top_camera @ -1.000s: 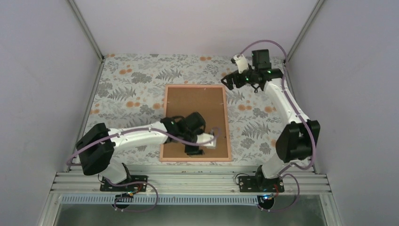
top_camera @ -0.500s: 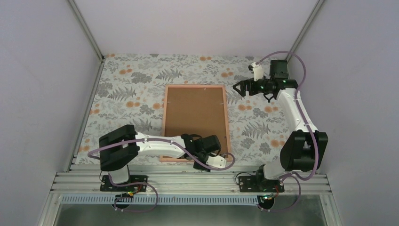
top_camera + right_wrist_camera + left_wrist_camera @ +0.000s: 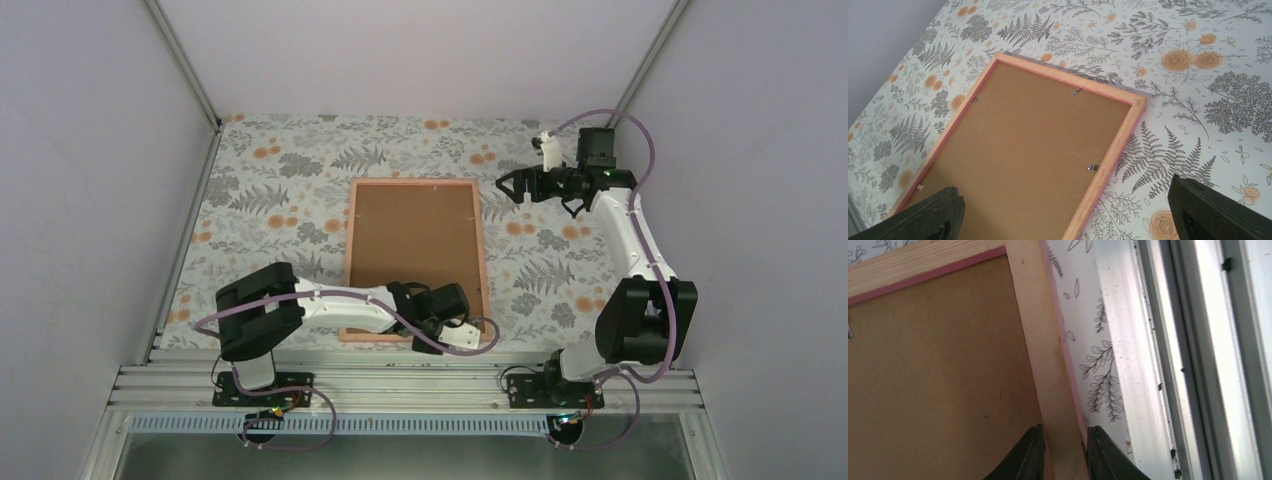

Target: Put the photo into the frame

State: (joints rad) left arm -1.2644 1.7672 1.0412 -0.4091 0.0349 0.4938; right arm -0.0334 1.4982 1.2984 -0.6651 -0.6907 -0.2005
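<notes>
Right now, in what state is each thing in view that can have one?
frame: lying flat, back side up.
backing board: seated inside the frame.
left gripper: fingers astride the frame's near edge; grip unclear.
right gripper: open, holding nothing.

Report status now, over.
Left gripper pinching frame near rail. Right gripper open, hovering off far corner. Frame back up, backing board in; photo not visible. Nothing blocking.

Probably a robotics lab cell: plain grey walls (image 3: 80,200), bare aluminium rail (image 3: 400,385), floral cloth (image 3: 280,170) as work surface.
</notes>
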